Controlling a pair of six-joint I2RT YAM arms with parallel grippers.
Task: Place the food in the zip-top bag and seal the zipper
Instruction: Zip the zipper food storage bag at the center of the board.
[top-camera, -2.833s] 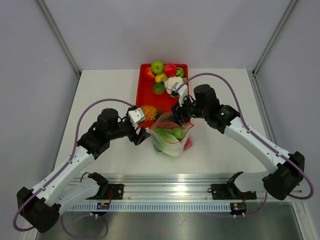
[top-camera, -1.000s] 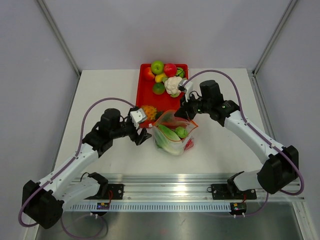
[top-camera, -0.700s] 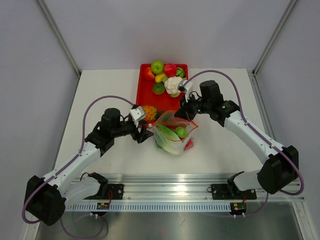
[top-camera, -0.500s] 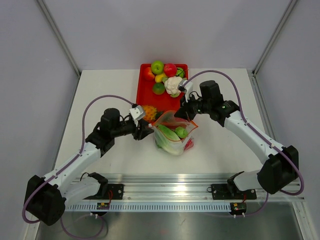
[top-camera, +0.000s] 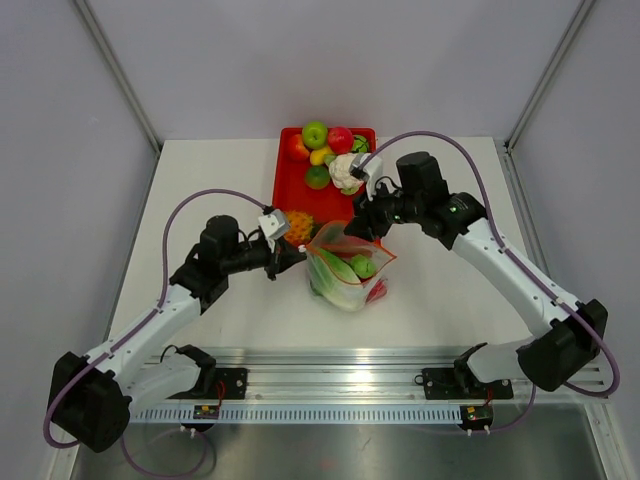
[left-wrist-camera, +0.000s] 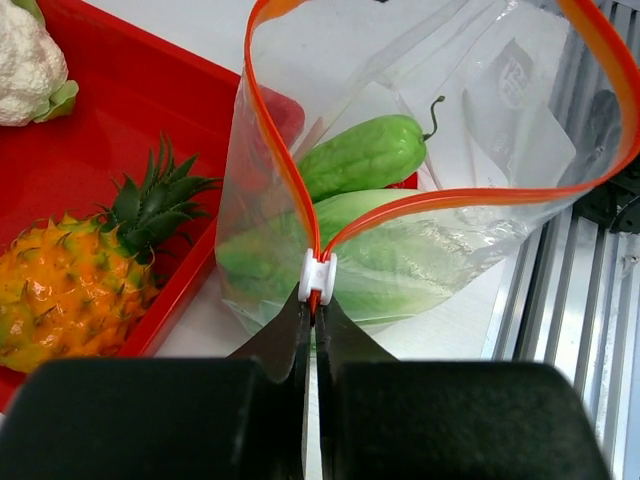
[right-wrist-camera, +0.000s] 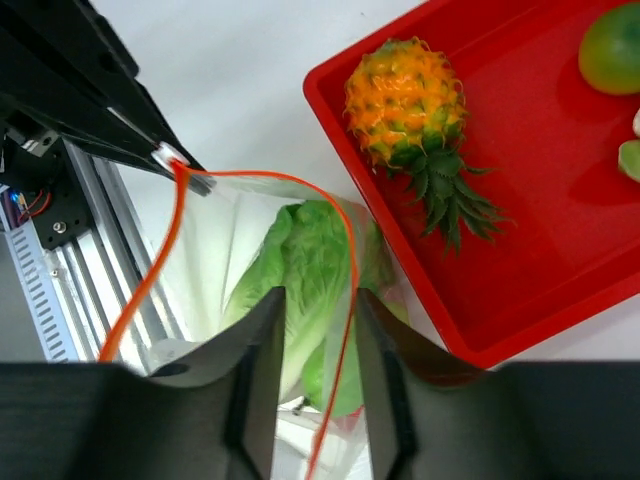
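The zip-top bag (top-camera: 348, 268) stands with its mouth wide open in front of the tray. Inside lie a green pepper (left-wrist-camera: 365, 155), a leafy lettuce (right-wrist-camera: 305, 260) and a red piece (top-camera: 376, 290) low at the bag's right side. The orange-red zipper (left-wrist-camera: 470, 195) loops round the open mouth. My left gripper (left-wrist-camera: 315, 300) is shut on the zipper's left end, just below the white slider (left-wrist-camera: 317, 275). Over the bag's far rim, my right gripper (right-wrist-camera: 318, 300) is open; the zipper strip runs loosely between its fingers.
Behind the bag, a red tray (top-camera: 325, 205) holds an orange pineapple (top-camera: 297, 222), a white cauliflower (top-camera: 345, 168) and several round fruits. A metal rail (top-camera: 340, 360) runs along the table's near edge.
My left gripper moved in to the bag's left corner and shut on the zipper end. My right gripper opened and let go of the far rim.
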